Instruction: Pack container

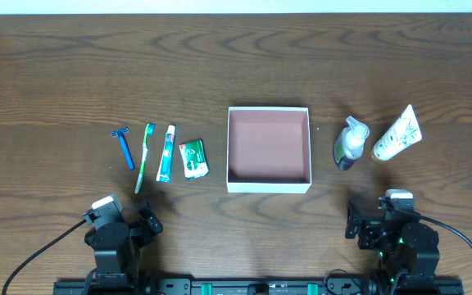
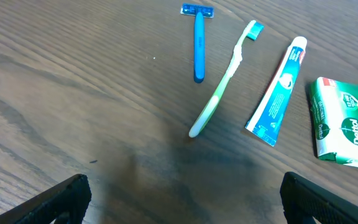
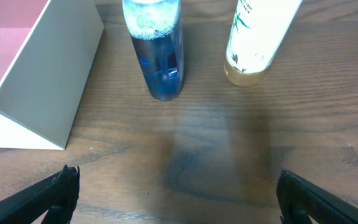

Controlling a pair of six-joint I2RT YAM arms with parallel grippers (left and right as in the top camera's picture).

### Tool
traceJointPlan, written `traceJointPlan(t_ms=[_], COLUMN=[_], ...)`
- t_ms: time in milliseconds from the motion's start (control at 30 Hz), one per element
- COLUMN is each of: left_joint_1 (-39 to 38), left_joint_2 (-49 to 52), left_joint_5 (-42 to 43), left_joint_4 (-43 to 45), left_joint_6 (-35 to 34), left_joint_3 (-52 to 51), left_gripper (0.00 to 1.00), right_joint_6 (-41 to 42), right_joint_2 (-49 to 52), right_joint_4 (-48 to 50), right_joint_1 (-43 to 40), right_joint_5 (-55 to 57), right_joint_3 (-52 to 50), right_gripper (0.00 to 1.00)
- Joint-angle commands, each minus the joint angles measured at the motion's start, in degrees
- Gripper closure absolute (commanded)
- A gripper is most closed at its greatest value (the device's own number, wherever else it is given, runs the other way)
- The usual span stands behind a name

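Razor (image 1: 124,147), toothbrush (image 1: 144,156), toothpaste (image 1: 165,154) and soap (image 1: 192,159) lie in a row left of the container (image 1: 269,185); bottle (image 1: 351,143) and tube (image 1: 397,133) lie right of it.

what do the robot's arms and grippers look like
Both arms are matte black and blocky. The left gripper and right gripper each have two black fingers and a pale camera block on the wrist. A black cable trails from each; small green lights glow on the right arm.

Light even and soft, from above. All three views bright, sharp. Diffuse dark shadow patch on table (image 2: 185,165), low centre, both wrist views. Container (image 1: 269,186) walls bright white, edges crisp.
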Motion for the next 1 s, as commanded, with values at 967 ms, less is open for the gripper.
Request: traceJointPlan(t_ms=[967], left_joint_1=[-0.24], left_joint_2=[-0.39], left_joint_5=[-0.07], left_joint_4=[-0.15], left_joint_6=[-0.26], left_joint_3=[-1.27], left_gripper=[0.02], right_joint_6=[11.15], right_joint_2=[7.37], right_joint_4=[39.32], right_joint_1=[-0.11], right_joint_5=[-14.86], right_joint_3=[4.46], right_gripper=[0.01])
